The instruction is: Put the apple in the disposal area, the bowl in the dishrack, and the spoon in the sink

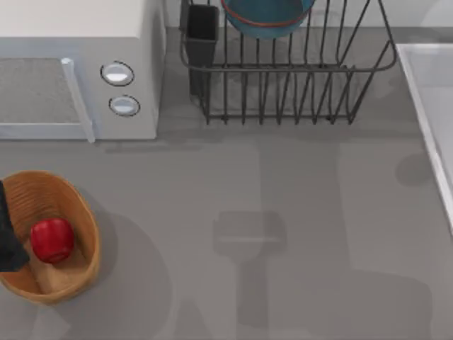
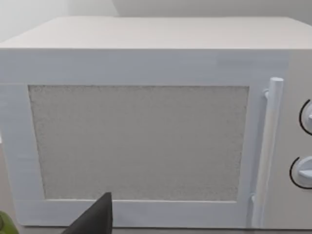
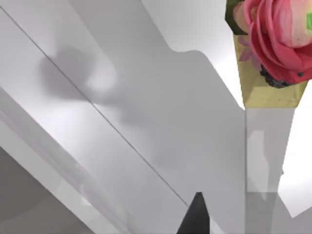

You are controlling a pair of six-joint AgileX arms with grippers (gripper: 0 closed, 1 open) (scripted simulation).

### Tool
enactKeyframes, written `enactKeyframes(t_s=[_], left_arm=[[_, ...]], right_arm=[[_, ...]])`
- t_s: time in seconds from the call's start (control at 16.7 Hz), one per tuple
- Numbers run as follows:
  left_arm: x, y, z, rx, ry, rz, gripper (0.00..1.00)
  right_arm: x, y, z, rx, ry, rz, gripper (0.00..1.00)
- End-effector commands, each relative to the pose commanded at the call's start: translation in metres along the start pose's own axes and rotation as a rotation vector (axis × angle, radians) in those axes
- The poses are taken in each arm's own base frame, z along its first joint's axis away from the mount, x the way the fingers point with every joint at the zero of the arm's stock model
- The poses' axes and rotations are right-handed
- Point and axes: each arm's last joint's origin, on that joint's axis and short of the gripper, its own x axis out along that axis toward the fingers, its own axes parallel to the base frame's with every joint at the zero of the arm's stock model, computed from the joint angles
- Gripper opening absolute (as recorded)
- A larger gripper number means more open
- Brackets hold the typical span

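Apple [image 1: 52,239] sits in the disposal area [image 1: 83,212] at eight o'clock; bowl [image 1: 265,18] in the dishrack [image 1: 283,92]. We cannot tell either end effector's state. The spoon, likely light and slippery, wants a mid-handle pinch.

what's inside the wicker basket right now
The apple lies inside the disposal area. A dark arm part at the top view's left edge covers the basket's left side.

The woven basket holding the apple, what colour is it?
Orange-tan wicker; the oval woven basket shows best in the top view.
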Motion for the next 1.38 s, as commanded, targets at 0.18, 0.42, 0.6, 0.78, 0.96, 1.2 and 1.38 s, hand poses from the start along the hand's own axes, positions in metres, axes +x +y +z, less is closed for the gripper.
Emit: enactKeyframes(t_s=[0.18, 0.42, 0.6, 0.78, 0.96, 1.2, 1.38], left_arm=[[0.0, 0.0, 0.0, 0.0, 0.0, 0.0, 1.0], [0.0, 0.0, 0.0, 0.0, 0.0, 0.0, 1.0], [0.0, 0.0, 0.0, 0.0, 0.0, 0.0, 1.0], [0.0, 0.0, 0.0, 0.0, 0.0, 0.0, 1.0], [0.0, 0.0, 0.0, 0.0, 0.0, 0.0, 1.0], [0.0, 0.0, 0.0, 0.0, 0.0, 0.0, 1.0], [0.0, 0.0, 0.0, 0.0, 0.0, 0.0, 1.0]], right_arm=[[0.008, -0.003, 0.004, 0.02, 0.003, -0.004, 0.0], [0.021, 0.001, 0.003, 0.01, -0.014, 0.005, 0.0], [0.033, 0.003, -0.001, -0.005, -0.018, 0.008, 0.0], [0.043, 0.003, -0.004, -0.008, -0.001, -0.001, 0.0], [0.043, 0.003, -0.004, -0.008, -0.001, -0.001, 0.0], [0.043, 0.003, -0.004, -0.008, -0.001, -0.001, 0.3], [0.043, 0.003, -0.004, -0.008, -0.001, -0.001, 0.53]])
